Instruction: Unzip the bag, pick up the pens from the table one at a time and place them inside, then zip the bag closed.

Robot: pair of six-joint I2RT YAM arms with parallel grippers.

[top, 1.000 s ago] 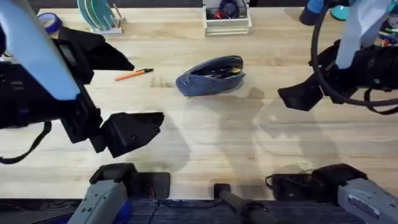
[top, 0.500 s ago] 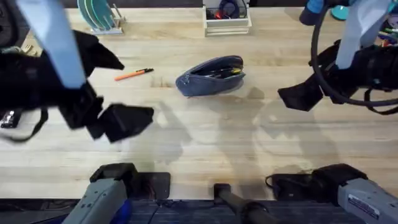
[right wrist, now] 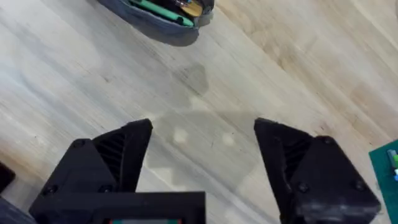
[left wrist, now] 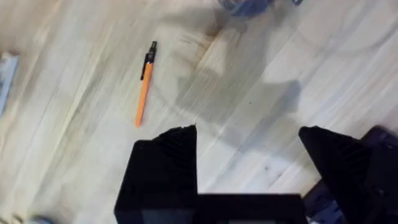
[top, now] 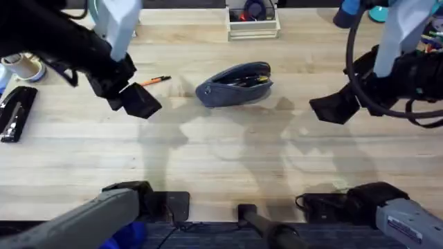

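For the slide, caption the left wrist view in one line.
Open left tool hovers above the light wooden plank table, with the slim orange black-tipped pen lying free ahead.

On the table [top: 228,159], one pen [top: 154,81] lies left of the bag [top: 234,85], apart from it.

Matt grained wood table [top: 228,159], soft cloth bag [top: 234,86] — unglossed

From overhead, the left tool [top: 135,100] covers one end of the orange pen [top: 156,81] beside it. In the left wrist view, the bag [left wrist: 245,6] beyond the tool is blurred and cut by the frame edge. In the right wrist view, the bag [right wrist: 158,18] ahead of the right tool [right wrist: 202,155] is also cut off; its contents are too small to identify.
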